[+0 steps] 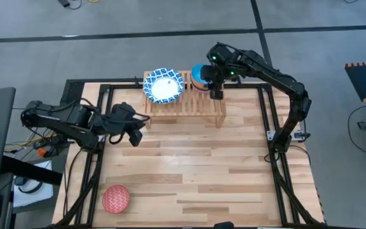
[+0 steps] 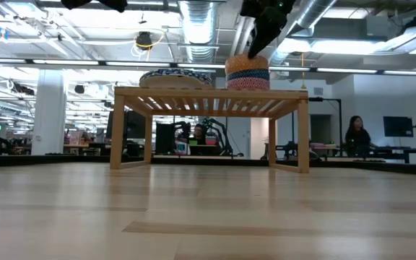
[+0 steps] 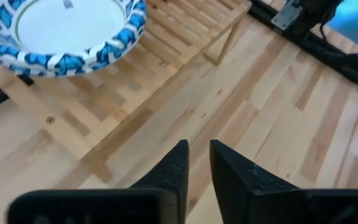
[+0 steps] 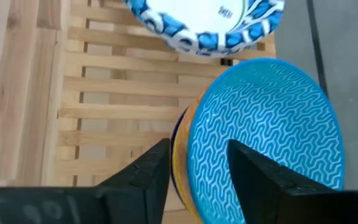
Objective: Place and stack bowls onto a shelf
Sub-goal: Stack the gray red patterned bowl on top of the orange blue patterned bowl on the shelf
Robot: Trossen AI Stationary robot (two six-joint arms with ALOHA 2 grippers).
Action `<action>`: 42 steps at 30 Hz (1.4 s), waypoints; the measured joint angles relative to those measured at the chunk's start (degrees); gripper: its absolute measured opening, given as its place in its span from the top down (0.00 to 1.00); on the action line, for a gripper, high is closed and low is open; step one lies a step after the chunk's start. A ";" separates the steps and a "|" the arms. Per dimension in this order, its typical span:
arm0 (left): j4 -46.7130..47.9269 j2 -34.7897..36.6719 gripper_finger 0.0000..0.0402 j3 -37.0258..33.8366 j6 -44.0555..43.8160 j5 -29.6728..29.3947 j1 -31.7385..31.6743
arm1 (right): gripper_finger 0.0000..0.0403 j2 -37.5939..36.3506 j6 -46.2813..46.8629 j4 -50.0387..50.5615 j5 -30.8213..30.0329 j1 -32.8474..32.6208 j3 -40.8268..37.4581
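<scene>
My right tool [image 4: 194, 165], spread, straddles the near rim of the light blue bowl [image 4: 266, 124] nested atop the small stack on the shelf [image 1: 189, 105], while my left tool [image 3: 197, 165], nearly pressed together, waits beyond the red bowl [image 1: 115, 198] left alone on the desk [image 1: 234, 178].

High view looks straight down, low view level across the table, right wrist view close above the shelf [image 1: 186, 105], left wrist view from beside it.

White bowls [image 1: 163, 87]: blue-rimmed, upright, on shelf's 9 o'clock end.
Small bowls [image 1: 199, 76]: nested, light blue uppermost, at shelf's 12 o'clock edge.
Red bowl [image 1: 115, 198]: table's 7 o'clock.
Shelf [image 1: 199, 106]: slatted wood, upright.
</scene>
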State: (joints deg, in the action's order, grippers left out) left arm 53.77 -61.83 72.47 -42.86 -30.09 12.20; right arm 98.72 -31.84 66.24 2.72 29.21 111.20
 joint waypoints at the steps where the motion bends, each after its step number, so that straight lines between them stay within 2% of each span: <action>1: 0.66 0.00 0.86 0.00 -0.57 -0.10 0.30 | 0.54 -0.02 0.26 -0.48 0.00 -0.07 0.00; 8: 5.39 -0.08 0.78 -0.58 -4.51 -3.11 2.44 | 0.45 -2.71 2.24 -4.42 -0.34 -0.05 0.07; 13: 2.43 -0.02 0.77 -7.33 -7.31 -2.10 3.64 | 0.45 -4.55 7.76 -7.49 0.00 -0.24 0.07; 19: 0.11 0.00 0.77 -15.67 -13.59 6.62 6.32 | 0.47 -8.70 16.89 -10.83 4.47 -1.08 0.07; 24: 4.48 -0.01 0.77 -18.60 -18.69 15.33 10.15 | 0.47 -12.19 24.58 -12.07 4.53 -4.85 0.04; 29: 4.65 0.13 0.77 -22.68 -20.06 20.00 13.90 | 0.47 -14.54 29.01 -13.28 -0.43 -10.03 0.04; 33: 2.37 0.13 0.77 -27.96 -21.68 24.33 16.22 | 0.47 -16.23 33.44 -13.44 -1.99 -13.80 -1.65; 39: -1.86 0.13 0.77 -31.23 -21.09 29.23 17.25 | 0.48 -19.38 39.87 -15.62 -8.00 -20.10 -10.85; 42: -3.08 0.13 0.77 -31.23 -18.91 36.35 17.48 | 0.48 -21.20 43.63 -17.78 -9.95 -22.11 -16.12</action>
State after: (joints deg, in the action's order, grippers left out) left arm 50.69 -61.69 41.23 -61.77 6.27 29.68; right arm 77.52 11.79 48.46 -7.23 7.11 95.08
